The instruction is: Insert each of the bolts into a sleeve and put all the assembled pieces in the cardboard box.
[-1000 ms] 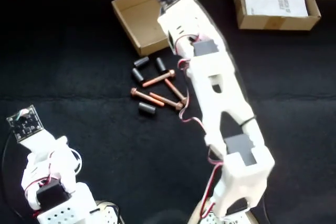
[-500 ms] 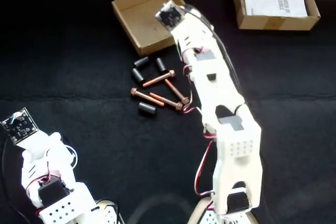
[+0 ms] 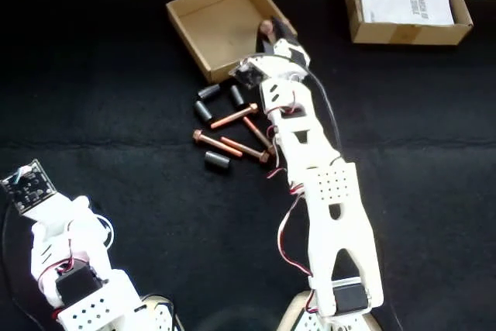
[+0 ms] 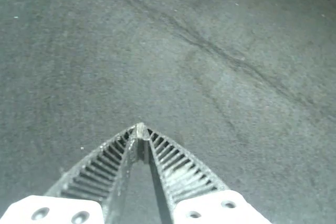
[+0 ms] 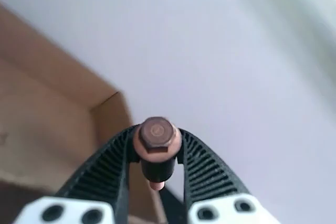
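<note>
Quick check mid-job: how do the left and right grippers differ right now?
The right gripper is shut on a copper bolt seated in a dark sleeve; the left gripper is shut on nothing, its fingertips meeting. The right gripper is at the cardboard box rim; the left gripper faces bare black table. Both have black ribbed fingers.
</note>
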Action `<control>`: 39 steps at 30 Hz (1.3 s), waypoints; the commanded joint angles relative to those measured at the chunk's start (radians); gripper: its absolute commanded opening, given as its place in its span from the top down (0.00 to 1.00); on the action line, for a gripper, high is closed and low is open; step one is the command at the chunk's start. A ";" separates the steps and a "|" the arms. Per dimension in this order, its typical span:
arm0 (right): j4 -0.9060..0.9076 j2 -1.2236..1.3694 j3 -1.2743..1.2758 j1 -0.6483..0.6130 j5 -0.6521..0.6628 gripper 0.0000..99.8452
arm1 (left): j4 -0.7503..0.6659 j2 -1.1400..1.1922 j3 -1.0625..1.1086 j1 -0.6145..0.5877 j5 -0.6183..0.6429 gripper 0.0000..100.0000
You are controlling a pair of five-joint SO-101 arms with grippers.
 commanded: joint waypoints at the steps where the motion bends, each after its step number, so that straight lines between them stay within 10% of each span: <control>1: -0.077 0.008 -0.133 -0.021 0.009 0.99 | -0.017 -0.007 0.016 -0.012 -0.003 0.99; 12: -0.084 0.019 -0.147 -0.024 0.008 0.84 | -0.017 -0.007 0.016 -0.010 -0.003 0.99; 39: -0.188 -0.213 -0.177 0.153 -0.126 0.83 | -0.018 -0.002 0.016 0.005 -0.003 0.99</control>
